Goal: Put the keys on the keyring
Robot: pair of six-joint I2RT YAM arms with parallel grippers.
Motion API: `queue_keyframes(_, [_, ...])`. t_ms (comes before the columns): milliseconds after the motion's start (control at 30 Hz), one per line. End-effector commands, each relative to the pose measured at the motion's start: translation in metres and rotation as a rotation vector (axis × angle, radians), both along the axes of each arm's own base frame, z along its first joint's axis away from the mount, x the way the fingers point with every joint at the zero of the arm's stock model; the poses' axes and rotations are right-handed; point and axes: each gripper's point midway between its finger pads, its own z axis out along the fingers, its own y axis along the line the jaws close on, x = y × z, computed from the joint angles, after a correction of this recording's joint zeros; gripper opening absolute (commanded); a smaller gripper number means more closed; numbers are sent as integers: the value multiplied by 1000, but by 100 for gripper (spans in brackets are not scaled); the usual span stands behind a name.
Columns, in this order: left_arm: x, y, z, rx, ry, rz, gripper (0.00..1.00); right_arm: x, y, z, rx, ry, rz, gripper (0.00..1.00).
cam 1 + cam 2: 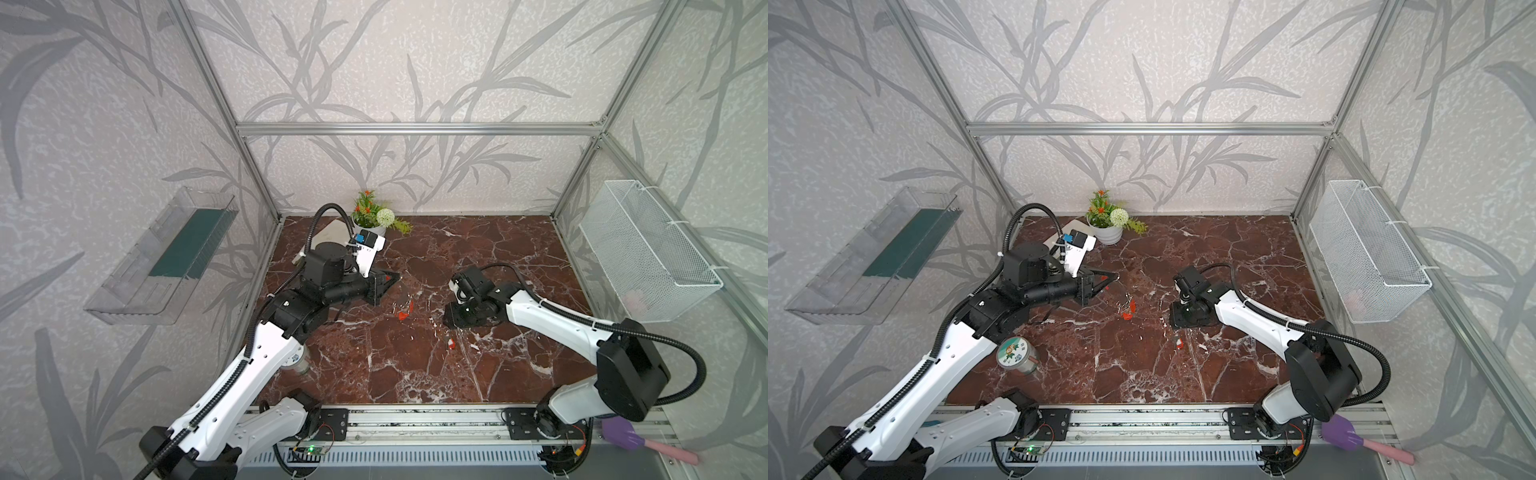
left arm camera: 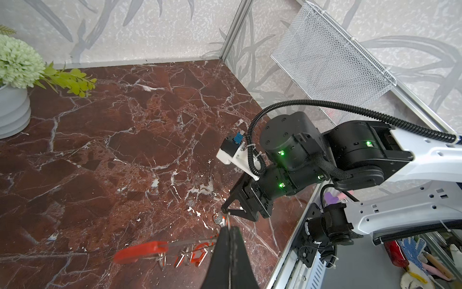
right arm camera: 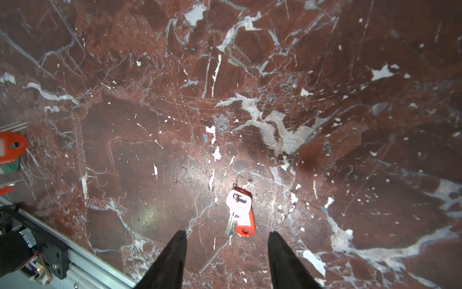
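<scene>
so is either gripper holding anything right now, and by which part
The left gripper pinches the keyring by its bare metal wire, not the red sleeve. The right gripper is open and empty, above a key on the table.

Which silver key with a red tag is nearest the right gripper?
The lone silver key lying on the marble table before the right gripper; the other keys hang on the grey metal keyring.
</scene>
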Motion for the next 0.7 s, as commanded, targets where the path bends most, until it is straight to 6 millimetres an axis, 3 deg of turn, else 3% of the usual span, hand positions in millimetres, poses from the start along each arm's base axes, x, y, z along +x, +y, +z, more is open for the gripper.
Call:
queue_keyframes(0, [7, 0, 10, -24, -38, 29, 0, -10, -3, -2, -34, 46, 75, 54])
queue_keyframes(300, [35, 6, 16, 5, -48, 144, 0, -11, 6, -16, -98, 148, 217, 45])
queue_keyframes(667, [49, 1, 11, -15, -30, 170, 0, -6, 14, -49, -14, 93, 159, 35])
